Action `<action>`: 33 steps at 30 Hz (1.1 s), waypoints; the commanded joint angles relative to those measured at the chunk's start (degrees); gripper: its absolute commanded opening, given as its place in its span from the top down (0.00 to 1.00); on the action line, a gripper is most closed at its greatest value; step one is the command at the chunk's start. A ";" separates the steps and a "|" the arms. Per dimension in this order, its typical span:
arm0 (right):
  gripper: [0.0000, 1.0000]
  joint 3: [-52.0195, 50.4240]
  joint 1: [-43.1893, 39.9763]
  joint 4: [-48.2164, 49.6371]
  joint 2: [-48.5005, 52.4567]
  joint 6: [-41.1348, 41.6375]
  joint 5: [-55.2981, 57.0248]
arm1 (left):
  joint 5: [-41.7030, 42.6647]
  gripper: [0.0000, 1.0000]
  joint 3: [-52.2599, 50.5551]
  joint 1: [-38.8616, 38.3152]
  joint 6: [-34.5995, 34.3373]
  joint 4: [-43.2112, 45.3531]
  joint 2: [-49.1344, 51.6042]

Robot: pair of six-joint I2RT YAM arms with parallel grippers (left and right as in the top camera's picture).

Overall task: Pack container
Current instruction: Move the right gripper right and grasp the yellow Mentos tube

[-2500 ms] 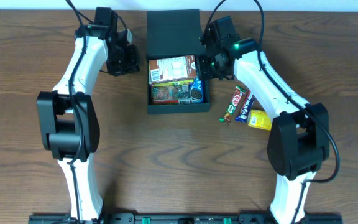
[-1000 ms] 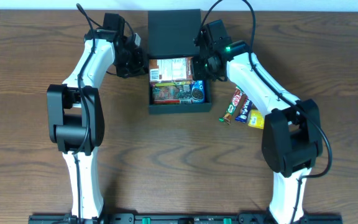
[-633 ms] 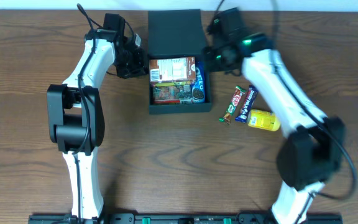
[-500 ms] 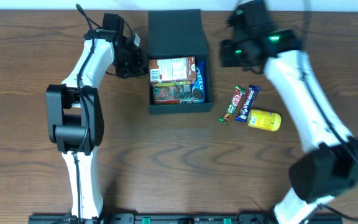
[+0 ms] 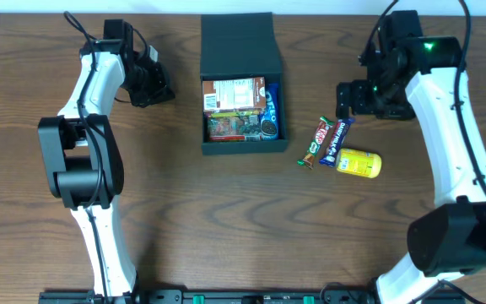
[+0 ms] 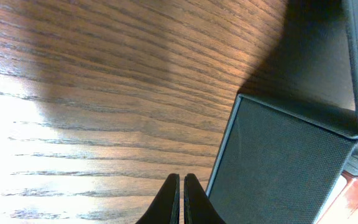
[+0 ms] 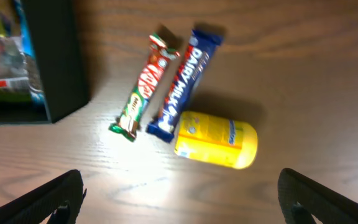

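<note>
The container (image 5: 243,145) is a black square box at the table's middle back, its flap lid (image 5: 237,44) lying open behind it. Several snack packets fill it, a blue one (image 5: 271,105) along its right wall. My left gripper (image 5: 160,87) hangs shut and empty left of the box; in the left wrist view its fingertips (image 6: 179,200) are pressed together beside the container's dark outer wall (image 6: 278,162). My right gripper (image 5: 351,98) is open and empty to the right. In the right wrist view it (image 7: 185,200) stands wide above the wood, near a yellow packet (image 7: 216,140).
Three snacks lie on the table right of the box: a red KitKat bar (image 5: 314,142), a blue Dairy Milk bar (image 5: 336,140) and the yellow packet (image 5: 359,162). In the right wrist view the KitKat (image 7: 143,87) and Dairy Milk (image 7: 184,84) lie beside the container's wall (image 7: 51,62).
My right gripper opened, left the blue packet in the container and swung right, over the loose snacks. My left gripper drew back left from the box, still shut.
</note>
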 commanded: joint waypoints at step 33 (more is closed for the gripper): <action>0.01 -26.71 -1.86 15.19 0.13 70.16 -0.50 | 0.57 0.94 -0.37 -0.22 3.50 0.46 0.07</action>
